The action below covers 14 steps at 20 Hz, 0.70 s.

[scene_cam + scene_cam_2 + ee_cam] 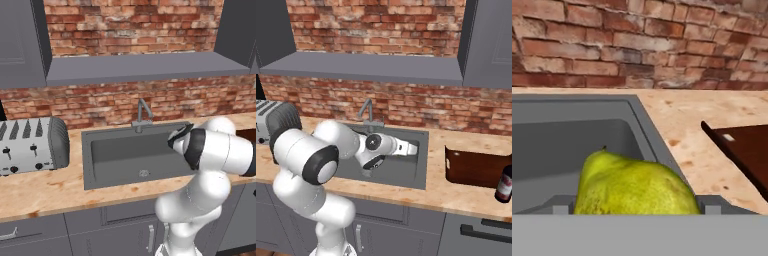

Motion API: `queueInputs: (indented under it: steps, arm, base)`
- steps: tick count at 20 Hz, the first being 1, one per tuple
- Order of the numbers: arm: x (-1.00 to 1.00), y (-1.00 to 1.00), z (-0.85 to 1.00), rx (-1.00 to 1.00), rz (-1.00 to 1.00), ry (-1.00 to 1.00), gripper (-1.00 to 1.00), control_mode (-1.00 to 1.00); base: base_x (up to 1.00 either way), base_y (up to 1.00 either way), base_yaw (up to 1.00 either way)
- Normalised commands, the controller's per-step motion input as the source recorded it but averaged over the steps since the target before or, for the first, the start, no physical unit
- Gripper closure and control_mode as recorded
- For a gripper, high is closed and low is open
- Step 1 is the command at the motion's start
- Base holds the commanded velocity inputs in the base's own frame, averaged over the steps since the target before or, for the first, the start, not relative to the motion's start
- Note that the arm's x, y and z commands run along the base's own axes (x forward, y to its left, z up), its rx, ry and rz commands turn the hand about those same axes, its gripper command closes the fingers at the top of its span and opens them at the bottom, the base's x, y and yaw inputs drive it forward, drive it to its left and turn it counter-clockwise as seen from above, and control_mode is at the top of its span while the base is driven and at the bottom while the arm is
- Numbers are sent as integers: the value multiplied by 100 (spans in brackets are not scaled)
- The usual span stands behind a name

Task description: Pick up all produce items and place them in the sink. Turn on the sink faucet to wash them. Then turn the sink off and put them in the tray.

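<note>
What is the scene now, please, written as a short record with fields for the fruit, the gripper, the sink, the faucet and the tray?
fruit: yellow-green pear, close before the hand camera, over the sink's right part
gripper: over the sink's right side, apparently shut on the pear
sink: dark grey basin, no water seen
faucet: behind the sink, no stream visible
tray: reddish-brown, on the counter to the right of the sink, nothing seen on it

Grey sink (100,150) with faucet (141,116) between toaster (31,145) and white arm (210,165)
</note>
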Motion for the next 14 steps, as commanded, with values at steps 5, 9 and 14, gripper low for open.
queueInputs:
  steps: [5, 9, 14]
  arm:
    - [1, -23, 100, 0, -11, 9, 100, -100]
    - [13, -4, 100, 0, -14, 17, 100, -100]
    - [19, 0, 100, 0, -17, 19, 100, -100]
  base:
    - [0, 0, 0]
    - [0, 0, 0]
    - [0, 0, 0]
